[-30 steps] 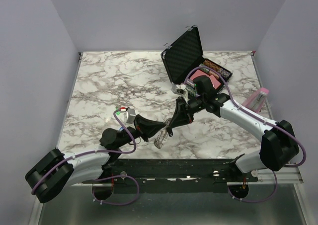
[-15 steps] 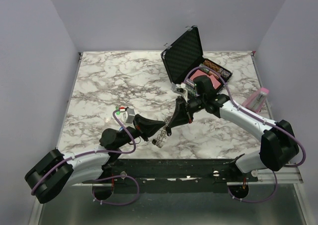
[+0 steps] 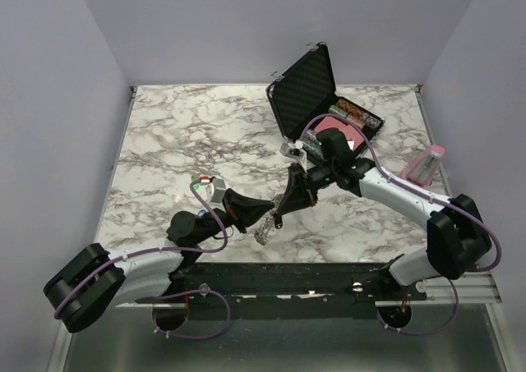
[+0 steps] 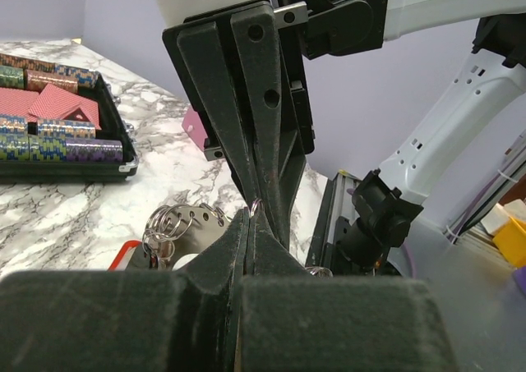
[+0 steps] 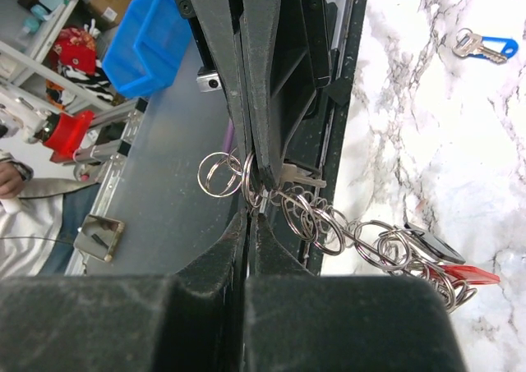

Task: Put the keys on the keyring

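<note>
From the top view, both arms met well above the table [image 3: 181, 134]. The left gripper [image 3: 269, 210] and the right gripper [image 3: 279, 216] were tip to tip, and the keyring [image 3: 264, 232] dangled in a bunch just beneath them. The open black case [image 3: 306, 83] stood well apart at the back.

On the left wrist, the left gripper [image 4: 249, 239] had its fingers pressed flat together, nipping a thin ring at the very tip. The right gripper [image 4: 260, 208] came in nearly level onto the same spot. The keyring's loops [image 4: 177, 224] hung to the left, with a sliver of the red-headed key [image 4: 123, 251] below them.

On the right wrist, the right gripper [image 5: 248, 224] was pinched tight too, on a ring at the head of the keyring [image 5: 329, 224]. The left gripper [image 5: 261, 168] clamped just above it. The silver key [image 5: 300, 175] jutted out right beside that pinch, while the red-headed key [image 5: 464, 273] sat at the chain's far end.

This looked like the threading step, with the silver key being worked onto an end ring. Whether it was fully on, I couldn't tell. The next move would call for one side to hold firm while the other made a tiny, careful slide or twist without dropping the ring.
</note>
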